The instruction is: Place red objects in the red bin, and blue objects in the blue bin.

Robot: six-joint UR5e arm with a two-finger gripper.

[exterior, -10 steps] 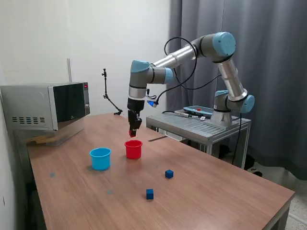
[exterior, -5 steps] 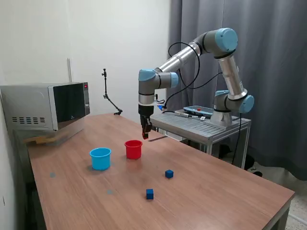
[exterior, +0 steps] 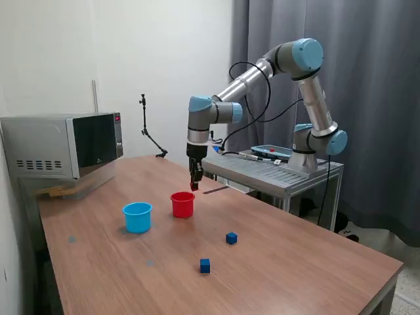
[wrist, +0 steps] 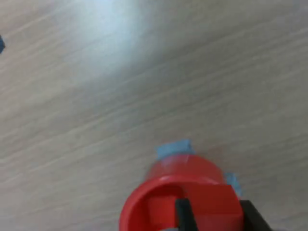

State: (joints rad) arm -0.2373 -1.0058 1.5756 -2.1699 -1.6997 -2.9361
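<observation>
The red bin (exterior: 182, 205) is a red cup on the wooden table, with the light-blue bin (exterior: 137, 217) on its left in the exterior view. My gripper (exterior: 194, 186) hangs just above and slightly behind the red cup's rim. In the wrist view the gripper (wrist: 215, 214) is shut on a red cube (wrist: 214, 199) over the red cup (wrist: 178, 168). Another red block (wrist: 160, 211) seems to lie inside the cup. Two dark blue cubes (exterior: 231, 238) (exterior: 205, 265) sit on the table nearer the camera.
A microwave (exterior: 65, 144) stands at the exterior view's left. A metal stand (exterior: 275, 172) carrying the arm's base is at the back right, and a thin black tripod (exterior: 149, 134) is behind the table. Pale blue patches (wrist: 173, 148) show beside the cup.
The gripper with the red cube swung from over the red cup toward the exterior view's right, then drifted slightly back left. Cups and blue cubes have not moved.
</observation>
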